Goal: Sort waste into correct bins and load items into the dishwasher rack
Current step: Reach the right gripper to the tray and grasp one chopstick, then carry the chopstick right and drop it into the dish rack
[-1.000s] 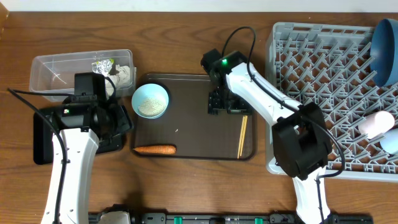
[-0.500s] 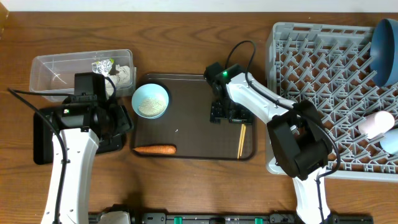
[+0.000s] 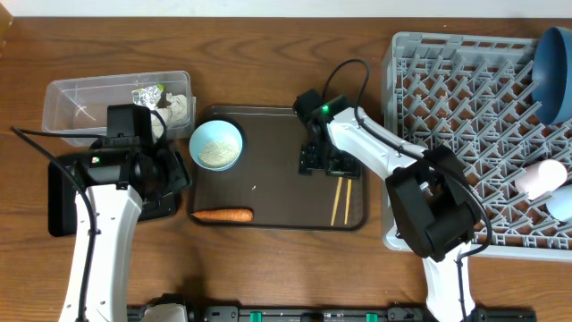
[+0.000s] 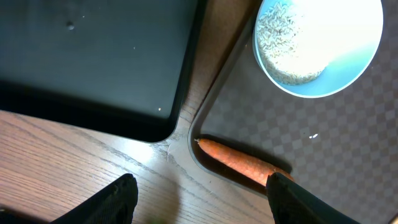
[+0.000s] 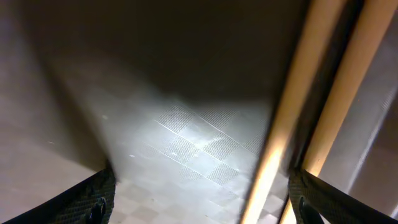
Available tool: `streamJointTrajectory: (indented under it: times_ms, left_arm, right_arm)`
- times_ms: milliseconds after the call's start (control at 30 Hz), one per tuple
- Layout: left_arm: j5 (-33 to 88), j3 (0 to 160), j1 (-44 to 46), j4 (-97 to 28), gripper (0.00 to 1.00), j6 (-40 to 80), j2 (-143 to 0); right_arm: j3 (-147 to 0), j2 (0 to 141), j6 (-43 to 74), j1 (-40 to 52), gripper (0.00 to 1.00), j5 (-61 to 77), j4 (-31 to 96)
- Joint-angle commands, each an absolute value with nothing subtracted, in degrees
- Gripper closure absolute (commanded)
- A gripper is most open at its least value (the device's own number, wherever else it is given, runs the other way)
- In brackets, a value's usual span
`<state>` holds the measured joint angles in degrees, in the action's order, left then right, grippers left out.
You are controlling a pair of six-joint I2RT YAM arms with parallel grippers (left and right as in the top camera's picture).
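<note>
Right tool has its jaws wide apart and holds nothing. It sits low over the brown serving tray, at the far ends of the wooden chopsticks. The sticks lie flat on the tray's right side, near the dishwasher rack.

Risks as I read them:
- In the wrist view both sticks run off-centre, crowding one finger. Closing from here may trap only one stick, or the finger may land on top of the outer one and flick it away.
- The sticks are thin and flat on the tray, so the tips could scrape the tray and skate over them.
- This would be an end grip. The long free length may droop or scissor, then snag on the rack pegs on the way in.

Left tool is also spread and empty. It hovers above the carrot, which lies tight against the tray's rim by the black tray.
- A finger may strike the rim instead of getting past it.
- The bowl of rice sits close by, so a knock would scatter grains on the worktop.
</note>
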<state>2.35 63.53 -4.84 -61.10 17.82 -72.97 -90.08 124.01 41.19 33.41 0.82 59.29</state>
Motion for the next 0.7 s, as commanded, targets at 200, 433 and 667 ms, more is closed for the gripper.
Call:
streamJointTrajectory:
  times_ms: [200, 433, 667]
  left_arm:
    - [1.45, 63.66, -5.13, -61.28, 0.31, 18.11, -72.44]
    - [1.45, 63.66, -5.13, -61.25, 0.31, 18.11, -72.44]
    - [1.45, 63.66, -5.13, -61.25, 0.31, 18.11, -72.44]
  right_arm:
    - [-88.68, 125.75, 40.49, 34.15, 0.22, 0.16, 59.68]
    - [-86.19, 125.75, 41.78, 34.15, 0.62, -1.28, 59.35]
    - [-83.85, 125.75, 41.47, 34.15, 0.88, -1.3, 58.92]
